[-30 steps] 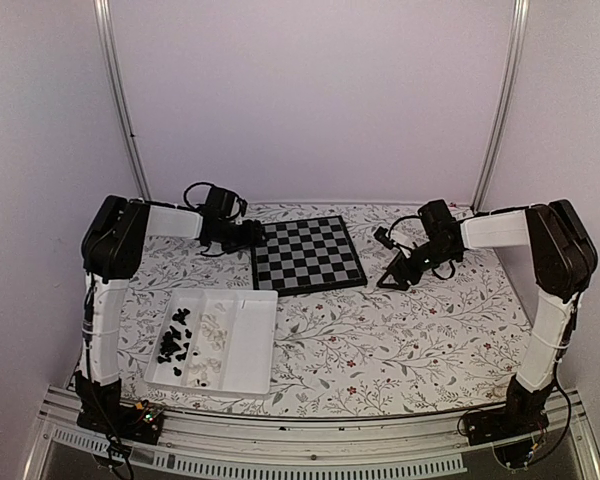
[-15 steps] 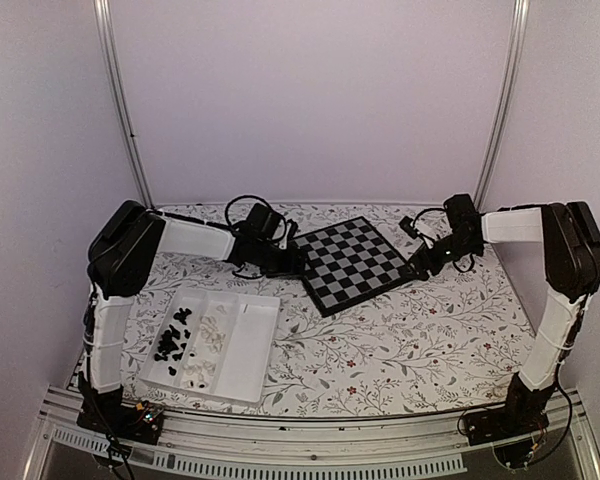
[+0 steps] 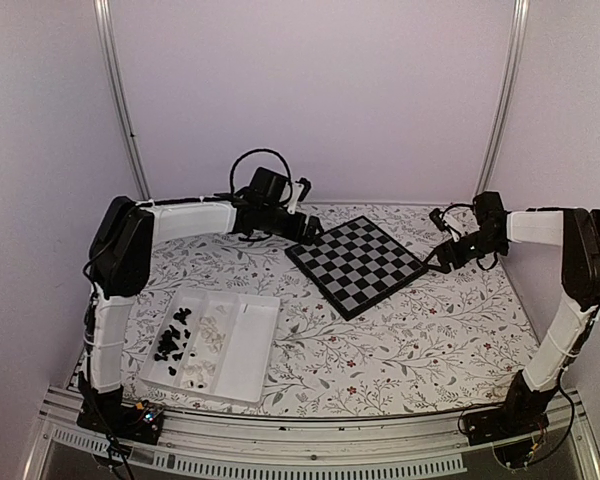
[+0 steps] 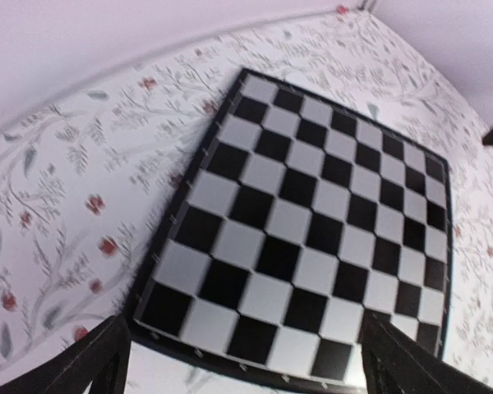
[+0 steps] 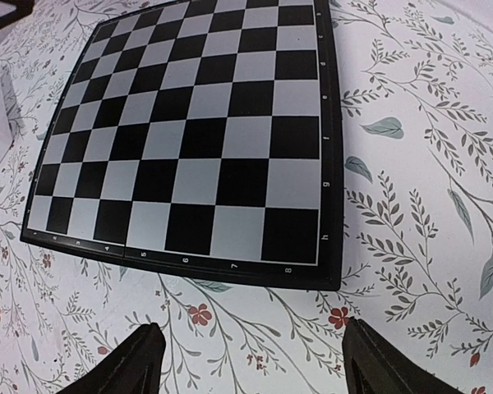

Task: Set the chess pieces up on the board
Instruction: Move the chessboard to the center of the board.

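Fingers on left gripper and right gripper are spread wide, empty, flanking the board. Chess pieces sit in the tray near-left. They look tiny, light and slick, so I'd pinch each mid-body.

cloth: white, floral print, covers table | tray: white, compartmented, near-left on cloth | poles: two, metal, back corners | rail: near edge | wall: pale
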{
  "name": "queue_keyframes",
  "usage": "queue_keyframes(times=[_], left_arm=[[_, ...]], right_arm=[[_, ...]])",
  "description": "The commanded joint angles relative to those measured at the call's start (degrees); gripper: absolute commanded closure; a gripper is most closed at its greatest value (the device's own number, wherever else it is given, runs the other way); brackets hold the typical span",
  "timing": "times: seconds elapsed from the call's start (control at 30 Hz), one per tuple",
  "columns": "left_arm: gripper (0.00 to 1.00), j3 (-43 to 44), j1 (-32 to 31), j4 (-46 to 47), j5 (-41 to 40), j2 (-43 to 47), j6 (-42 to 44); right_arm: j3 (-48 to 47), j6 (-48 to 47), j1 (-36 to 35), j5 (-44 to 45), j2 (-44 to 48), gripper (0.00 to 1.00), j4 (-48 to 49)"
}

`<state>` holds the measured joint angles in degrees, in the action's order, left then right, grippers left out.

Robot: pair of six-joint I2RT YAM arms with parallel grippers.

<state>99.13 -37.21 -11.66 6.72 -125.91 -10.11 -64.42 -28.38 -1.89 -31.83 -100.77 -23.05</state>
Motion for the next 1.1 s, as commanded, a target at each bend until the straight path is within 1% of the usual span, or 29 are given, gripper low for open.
queue_keyframes(times=[0.0,0.1,0.23,0.37,0.47,0.57,0.7,0.83,0.93,1.07], left_arm=[[0.01,8.7,2.4,-3.5,-3.7,-7.9,5.7],[0.01,15.4,4.0,-5.7,1.3,-12.3,5.8],[0.01,19.9,5.7,-7.5,6.5,-16.5,5.3],[0.01,21.3,6.6,-8.1,12.9,-18.5,6.3],[0.01,22.9,6.8,-9.5,17.0,-19.8,7.6],[0.01,24.6,6.7,-11.7,20.1,-20.9,7.8],[0.03,23.7,6.3,-13.0,23.4,-20.9,7.8],[0.04,19.7,5.0,-13.7,23.1,-18.7,8.8],[0.05,16.6,3.9,-13.3,22.9,-16.7,9.4],[0.05,15.2,3.7,-11.4,17.8,-14.8,9.6]], right_arm=[[0.6,5.5,-0.1,-0.8,0.5,0.21,-0.3],[1.1,6.2,-0.2,-2.0,0.1,0.18,-0.4],[1.2,6.2,-0.1,-2.8,-0.5,0.17,-0.7],[1.8,6.3,-0.2,-5.3,-1.1,0.17,-0.8],[1.8,6.6,-0.2,-4.6,-2.0,0.18,-0.7],[1.2,6.8,-0.1,-4.3,-3.4,0.18,-0.7],[0.4,7.1,-0.1,-3.9,-5.1,0.18,-1.0],[0.0,7.5,-0.1,-1.1,-6.3,0.18,-1.0],[-0.1,7.5,-0.1,-1.4,-6.6,0.17,-1.1],[-0.2,7.4,-0.1,-1.5,-7.0,0.17,-1.1]])
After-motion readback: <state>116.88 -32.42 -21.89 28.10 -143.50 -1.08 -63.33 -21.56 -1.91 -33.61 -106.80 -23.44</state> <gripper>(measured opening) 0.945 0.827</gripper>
